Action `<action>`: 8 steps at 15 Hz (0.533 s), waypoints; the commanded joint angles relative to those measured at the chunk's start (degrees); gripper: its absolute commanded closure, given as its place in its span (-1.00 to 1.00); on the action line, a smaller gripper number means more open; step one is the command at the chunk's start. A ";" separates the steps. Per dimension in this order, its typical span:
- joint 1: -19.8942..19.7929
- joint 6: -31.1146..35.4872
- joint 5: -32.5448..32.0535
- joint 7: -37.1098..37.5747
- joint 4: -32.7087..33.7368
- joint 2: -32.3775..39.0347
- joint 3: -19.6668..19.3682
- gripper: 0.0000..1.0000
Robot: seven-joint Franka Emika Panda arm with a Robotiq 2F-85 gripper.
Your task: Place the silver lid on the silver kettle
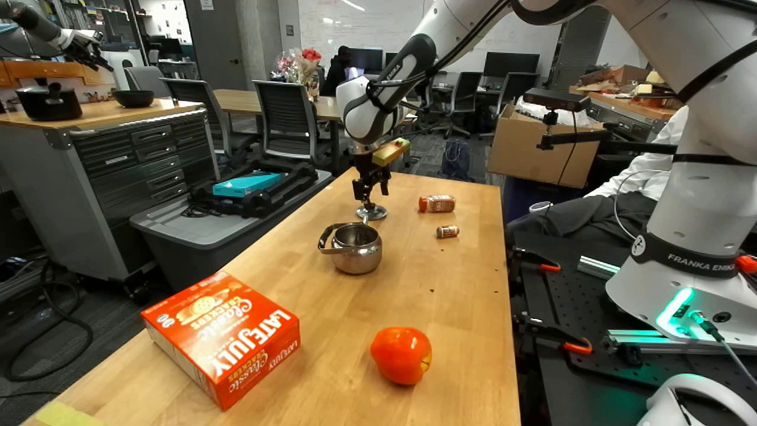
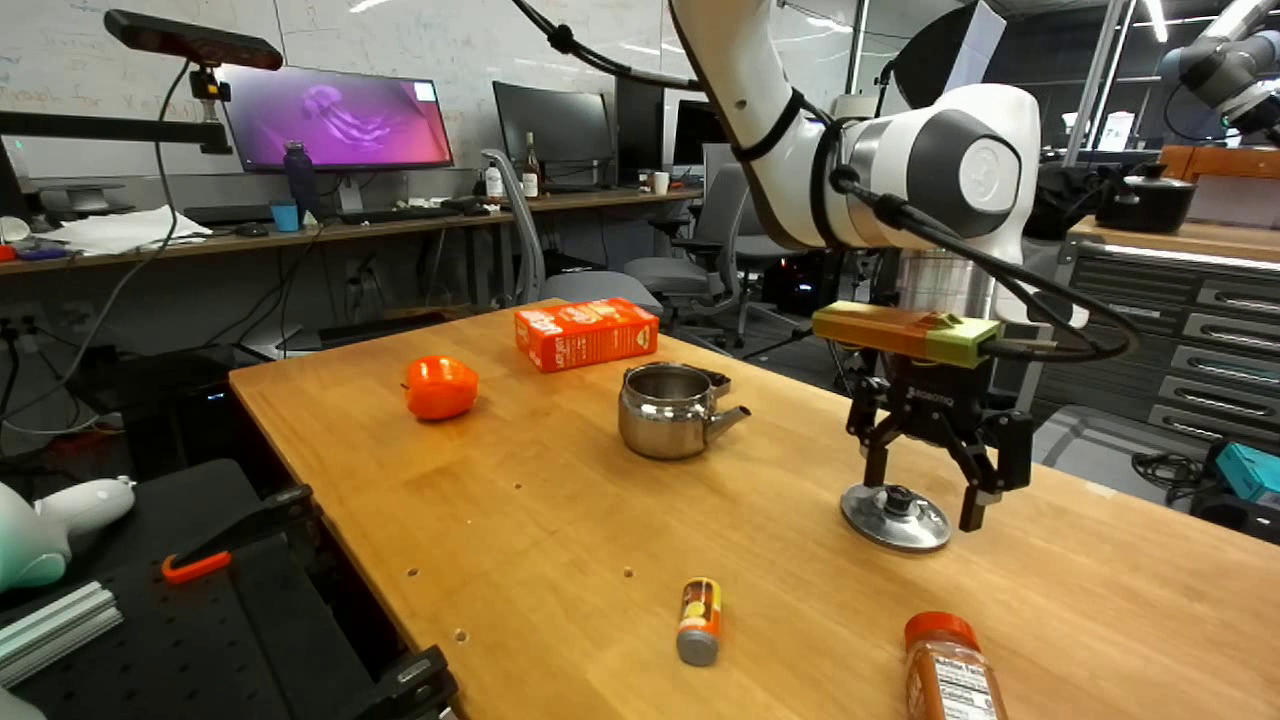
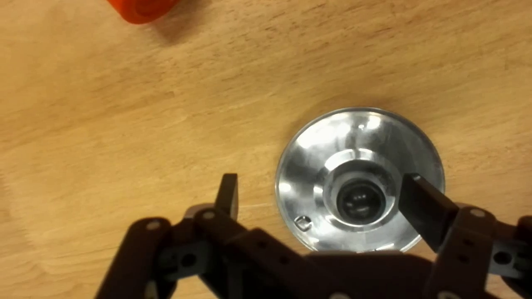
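Note:
The silver lid [image 2: 882, 527] lies flat on the table with its black knob up; it also shows in an exterior view [image 1: 371, 213] and the wrist view [image 3: 305, 166]. The silver kettle [image 1: 358, 260] stands upright with its mouth uncovered, its handle folded to one side; it also shows in an exterior view [image 2: 665, 432]. My gripper [image 2: 922, 502] is open just above the lid, also seen in an exterior view [image 1: 373, 195]. In the wrist view the fingers [image 3: 319, 177] stand on either side of the knob, which sits nearer the right finger. Nothing is held.
A clear bottle with a red cap [image 1: 439, 204] and a small brown container [image 1: 447, 231] lie near the lid. An orange-red bell pepper and a red cracker box [image 1: 222, 337] are beyond the kettle. A red edge [image 3: 143, 8] shows atop the wrist view.

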 commanded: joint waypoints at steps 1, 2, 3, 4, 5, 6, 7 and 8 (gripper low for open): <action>1.38 -1.89 -1.40 1.46 3.65 2.32 -1.59 -0.49; 1.41 -1.79 -1.60 1.55 3.81 2.46 -1.66 -0.47; 1.41 -1.89 -1.65 1.53 3.92 2.47 -1.66 -0.41; 1.50 -1.74 -1.72 1.65 3.81 2.44 -1.72 -0.22; 1.49 -1.76 -1.69 1.64 3.94 2.47 -1.70 -0.07; 1.57 -1.70 -1.72 1.73 3.88 2.35 -1.72 0.08; 1.58 -1.75 -1.73 1.74 4.11 2.44 -1.74 0.26; 1.60 -1.75 -1.72 1.76 4.22 2.48 -1.75 0.39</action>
